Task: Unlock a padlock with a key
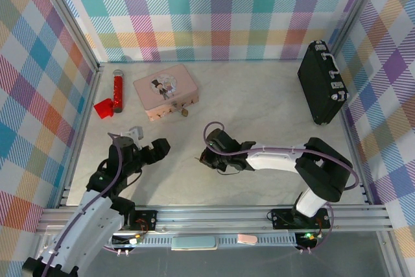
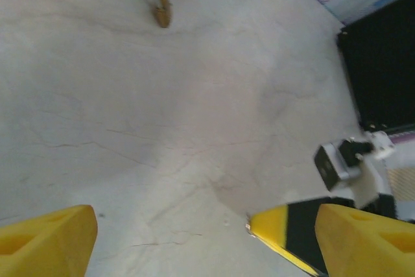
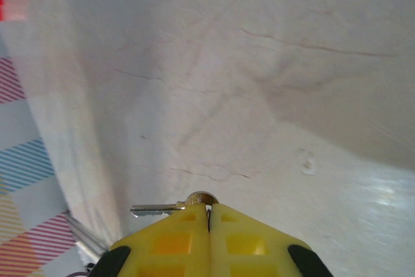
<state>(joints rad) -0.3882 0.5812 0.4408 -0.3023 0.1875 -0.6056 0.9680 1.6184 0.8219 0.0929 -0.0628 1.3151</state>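
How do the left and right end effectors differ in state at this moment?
The left end effector is open, its fingers wide apart with nothing between them; the right end effector is shut on the key, whose blade sticks out sideways. The left one faces the padlock at the edge of the pink box; the right one faces the table. Both have yellow fingers.

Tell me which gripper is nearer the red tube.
Left. The left gripper sits open, on the robot's side of the red tube and to its right; the right gripper, shut on the key, lies farther off to the right.
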